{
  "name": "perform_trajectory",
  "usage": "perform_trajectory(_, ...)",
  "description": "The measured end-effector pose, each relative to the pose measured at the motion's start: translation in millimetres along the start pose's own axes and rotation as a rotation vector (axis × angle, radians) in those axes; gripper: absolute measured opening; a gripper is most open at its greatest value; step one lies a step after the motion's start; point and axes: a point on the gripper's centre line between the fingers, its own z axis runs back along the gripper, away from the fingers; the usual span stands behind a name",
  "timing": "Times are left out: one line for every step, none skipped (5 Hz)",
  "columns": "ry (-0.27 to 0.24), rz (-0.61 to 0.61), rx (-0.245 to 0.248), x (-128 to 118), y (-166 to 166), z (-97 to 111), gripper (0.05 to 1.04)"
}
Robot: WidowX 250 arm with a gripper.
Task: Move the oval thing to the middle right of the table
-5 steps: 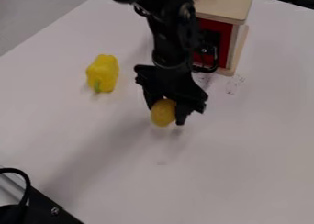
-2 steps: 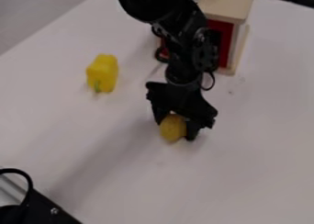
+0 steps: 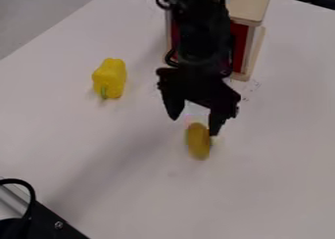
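Note:
Over the middle of the table, my black gripper [image 3: 194, 125] hangs down with its two fingers spread apart. The yellow oval thing [image 3: 198, 142] lies on the white table [image 3: 275, 184] just below the gripper, nearer its right finger. That finger's tip overlaps the oval's upper right edge in view; whether they touch I cannot tell. Nothing is held between the fingers.
A yellow bell pepper [image 3: 109, 78] sits to the left. Behind the arm stands a wooden box with red panels [image 3: 239, 42]. A black and metal fixture [image 3: 49, 223] with a cable occupies the lower left corner.
First the gripper came toward the camera and slightly right with the oval thing. Since then it has opened and risen a little, leaving the oval on the table.

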Motion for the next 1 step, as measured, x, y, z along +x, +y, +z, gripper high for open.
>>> perform_trajectory(-0.016,0.013,0.0,-2.6,1.5,21.3,0.999)
